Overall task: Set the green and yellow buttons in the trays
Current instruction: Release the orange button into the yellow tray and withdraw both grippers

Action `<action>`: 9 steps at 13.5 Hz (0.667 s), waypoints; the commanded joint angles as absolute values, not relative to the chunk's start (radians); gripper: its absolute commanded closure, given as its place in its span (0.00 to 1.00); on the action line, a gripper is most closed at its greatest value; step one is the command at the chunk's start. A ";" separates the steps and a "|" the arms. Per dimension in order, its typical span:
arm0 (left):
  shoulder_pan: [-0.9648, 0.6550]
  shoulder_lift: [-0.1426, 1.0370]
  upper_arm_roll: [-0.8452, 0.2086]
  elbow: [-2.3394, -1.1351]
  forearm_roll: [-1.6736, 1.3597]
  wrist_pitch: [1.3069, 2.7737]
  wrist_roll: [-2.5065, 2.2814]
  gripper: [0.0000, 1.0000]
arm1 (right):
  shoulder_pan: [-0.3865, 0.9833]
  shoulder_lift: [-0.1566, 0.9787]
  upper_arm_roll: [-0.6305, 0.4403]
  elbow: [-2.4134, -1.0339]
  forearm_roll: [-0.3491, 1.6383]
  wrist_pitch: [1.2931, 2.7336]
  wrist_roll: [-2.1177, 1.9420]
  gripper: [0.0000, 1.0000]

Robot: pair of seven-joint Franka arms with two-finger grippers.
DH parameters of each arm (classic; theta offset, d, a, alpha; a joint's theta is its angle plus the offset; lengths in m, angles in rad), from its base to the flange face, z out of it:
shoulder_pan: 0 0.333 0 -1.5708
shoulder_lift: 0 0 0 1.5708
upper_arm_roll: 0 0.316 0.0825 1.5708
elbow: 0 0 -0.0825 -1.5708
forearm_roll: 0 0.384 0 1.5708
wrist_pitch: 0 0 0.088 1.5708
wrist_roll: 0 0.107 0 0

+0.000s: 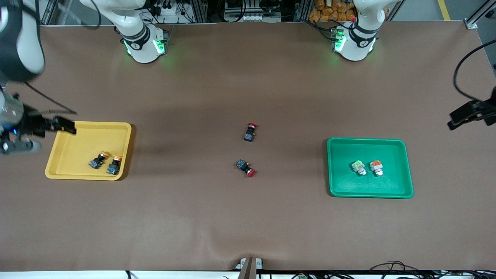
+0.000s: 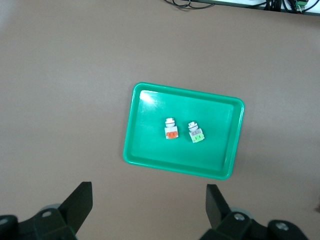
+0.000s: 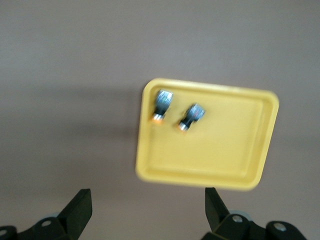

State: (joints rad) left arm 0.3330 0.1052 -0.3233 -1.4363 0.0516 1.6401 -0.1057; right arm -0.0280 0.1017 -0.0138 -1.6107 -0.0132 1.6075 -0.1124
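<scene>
Two orange-yellow capped buttons (image 1: 97, 160) (image 1: 114, 164) lie in the yellow tray (image 1: 73, 155). They also show in the right wrist view (image 3: 161, 106) (image 3: 191, 117), in that tray (image 3: 210, 160). A green-topped pale button (image 1: 359, 167) and an orange-topped pale button (image 1: 376, 167) stand in the green tray (image 1: 341, 182). Both show in the left wrist view (image 2: 196, 132) (image 2: 171, 129), in that tray (image 2: 145, 150). My right gripper (image 1: 69, 126) (image 3: 147, 192) hangs open and empty, high by the yellow tray's edge. My left gripper (image 1: 452, 120) (image 2: 148, 190) hangs open and empty, high beside the green tray.
Two red-capped switches with black-blue bodies (image 1: 250, 132) (image 1: 246, 167) lie on the brown table between the trays. The arm bases stand along the table's edge farthest from the front camera. Cables lie along the edge nearest to it.
</scene>
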 commanded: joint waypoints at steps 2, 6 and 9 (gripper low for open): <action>0.136 0.057 -0.139 -1.456 0.031 1.566 -0.089 0.00 | -0.058 0.012 -0.006 -1.533 0.069 1.415 -0.069 0.00; -0.044 0.012 0.043 -1.494 -0.003 1.554 -0.087 0.00 | -0.146 -0.036 0.086 -1.450 0.080 1.252 0.004 0.00; -0.116 -0.021 0.124 -1.523 -0.003 1.554 -0.055 0.00 | -0.091 -0.052 0.083 -1.454 0.072 1.291 0.077 0.00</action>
State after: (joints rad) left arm -0.0715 0.0291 0.0720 -1.4765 0.0132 1.5572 -0.0873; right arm -0.1095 -0.0395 0.0744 -1.4512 0.0654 1.2696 0.0306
